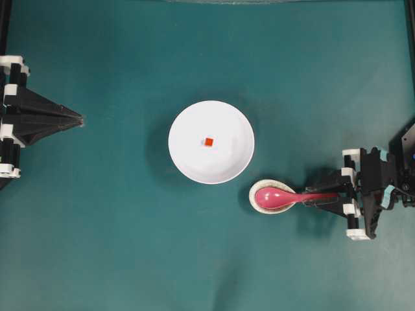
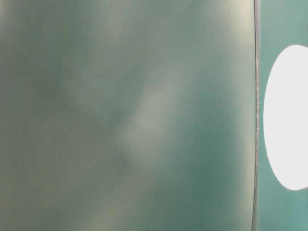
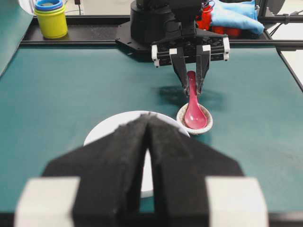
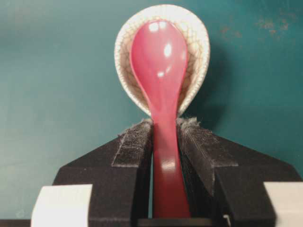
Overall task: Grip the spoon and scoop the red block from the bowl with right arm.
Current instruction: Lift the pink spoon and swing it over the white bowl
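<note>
The pink spoon (image 1: 279, 197) lies with its scoop in a speckled beige rest (image 1: 255, 192), handle pointing right. My right gripper (image 1: 324, 196) is shut on the spoon's handle; in the right wrist view both pads press the handle (image 4: 165, 156) just behind the scoop (image 4: 158, 61). The white bowl (image 1: 227, 159) sits at the table's middle, up and left of the rest, with the tiny red block (image 1: 209, 141) inside. My left gripper (image 1: 81, 119) is shut and empty at the far left, pointing at the bowl (image 3: 106, 127). Its fingers hide the block in the left wrist view.
The beige rest (image 4: 199, 42) almost touches the bowl's lower right rim. Beyond the table's far edge, behind the right arm's base (image 3: 161, 23), stand a yellow cup with a blue ring (image 3: 51, 19) and a blue cloth (image 3: 236, 12). The table-level view is a blur.
</note>
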Controlling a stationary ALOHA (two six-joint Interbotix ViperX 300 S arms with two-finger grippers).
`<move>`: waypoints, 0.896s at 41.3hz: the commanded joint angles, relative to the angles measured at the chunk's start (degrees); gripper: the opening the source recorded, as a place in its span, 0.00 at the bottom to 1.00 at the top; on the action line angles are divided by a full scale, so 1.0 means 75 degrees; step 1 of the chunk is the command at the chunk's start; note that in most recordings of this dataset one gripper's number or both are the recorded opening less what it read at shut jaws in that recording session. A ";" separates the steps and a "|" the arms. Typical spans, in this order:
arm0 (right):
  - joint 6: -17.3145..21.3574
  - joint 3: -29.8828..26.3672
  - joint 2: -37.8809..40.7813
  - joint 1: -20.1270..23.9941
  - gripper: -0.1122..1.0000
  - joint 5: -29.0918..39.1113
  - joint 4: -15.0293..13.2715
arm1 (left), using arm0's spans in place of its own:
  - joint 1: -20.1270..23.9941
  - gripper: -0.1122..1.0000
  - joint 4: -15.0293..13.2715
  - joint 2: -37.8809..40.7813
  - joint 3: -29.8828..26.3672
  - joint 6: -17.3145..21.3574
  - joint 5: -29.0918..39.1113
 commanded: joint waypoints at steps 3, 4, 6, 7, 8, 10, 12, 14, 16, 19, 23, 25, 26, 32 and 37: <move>0.0012 -0.0082 -0.0035 0.0035 0.32 -0.0035 0.0012 | 0.0000 0.10 0.0023 0.0059 -0.0188 0.0012 -0.0035; 0.0012 -0.0082 -0.0047 0.0047 0.32 -0.0035 0.0012 | 0.0012 0.10 0.0023 0.0059 -0.0199 0.0012 -0.0035; 0.0023 -0.0082 -0.0047 0.0035 0.32 -0.0035 0.0012 | 0.0000 0.10 0.0023 0.0047 -0.0199 0.0012 -0.0035; 0.0023 -0.0082 -0.0047 0.0035 0.32 -0.0035 0.0012 | 0.0000 0.10 0.0023 0.0047 -0.0199 0.0012 -0.0035; 0.0023 -0.0094 -0.0047 0.0035 0.32 -0.0035 0.0012 | 0.0000 0.10 0.0023 0.0059 -0.0199 0.0012 -0.0035; 0.0035 -0.0094 -0.0082 0.0035 0.32 -0.0035 0.0012 | 0.0012 0.10 0.0023 0.0059 -0.0199 0.0012 -0.0035; 0.0035 -0.0105 -0.0152 0.0035 0.32 -0.0023 0.0012 | 0.0000 0.10 0.0023 0.0059 -0.0199 0.0012 -0.0035; 0.0035 -0.0117 -0.0246 0.0035 0.32 0.0035 0.0012 | 0.0000 0.10 0.0023 0.0047 -0.0199 0.0012 -0.0035; 0.0035 -0.0141 -0.0363 0.0035 0.32 0.0152 0.0023 | 0.0012 0.10 0.0023 0.0059 -0.0199 0.0012 -0.0035; 0.0023 -0.0176 -0.0633 0.0035 0.32 0.0363 0.0012 | 0.0000 0.10 0.0023 0.0059 -0.0199 0.0000 -0.0035; 0.0012 -0.0223 -0.0973 0.0035 0.32 0.0668 0.0012 | 0.0000 0.10 0.0023 0.0059 -0.0199 0.0000 -0.0035; -0.0012 -0.0223 -0.1195 0.0035 0.32 0.0832 0.0012 | 0.0000 0.10 0.0023 0.0059 -0.0199 -0.0012 -0.0035; -0.0023 -0.0223 -0.1289 0.0035 0.32 0.0879 0.0012 | 0.0012 0.10 0.0023 0.0059 -0.0199 -0.0012 -0.0035; -0.0047 -0.0223 -0.1934 -0.0059 0.32 0.1184 0.0012 | 0.0012 0.10 0.0023 0.0059 -0.0199 -0.0012 -0.0035; -0.0082 -0.0258 -0.2438 -0.0293 0.32 0.1535 0.0012 | 0.0012 0.10 0.0023 0.0059 -0.0199 -0.0012 -0.0035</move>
